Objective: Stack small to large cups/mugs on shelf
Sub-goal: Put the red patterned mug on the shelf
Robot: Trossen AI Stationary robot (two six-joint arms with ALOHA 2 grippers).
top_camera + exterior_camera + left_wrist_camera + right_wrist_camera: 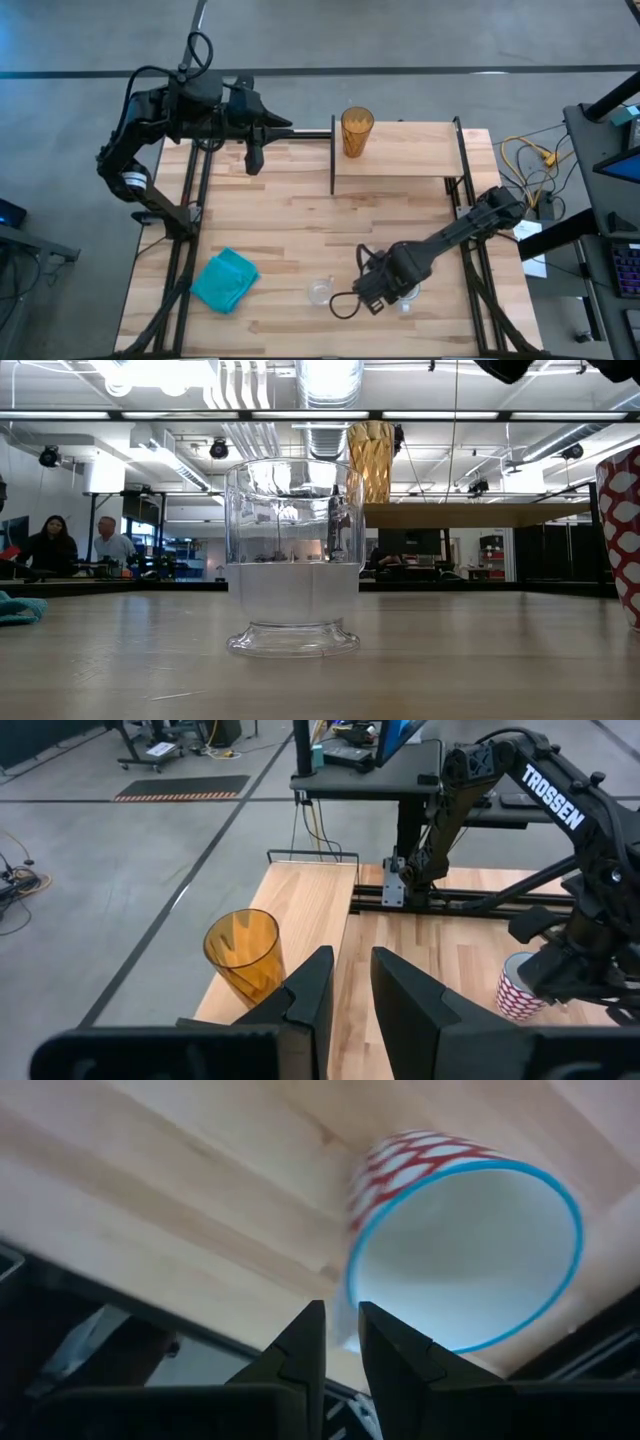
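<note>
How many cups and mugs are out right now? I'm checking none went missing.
3. The amber tumbler stands on the shelf; the small clear glass cup sits near the table's front edge; the red-patterned mug is beside it, under the right gripper.
</note>
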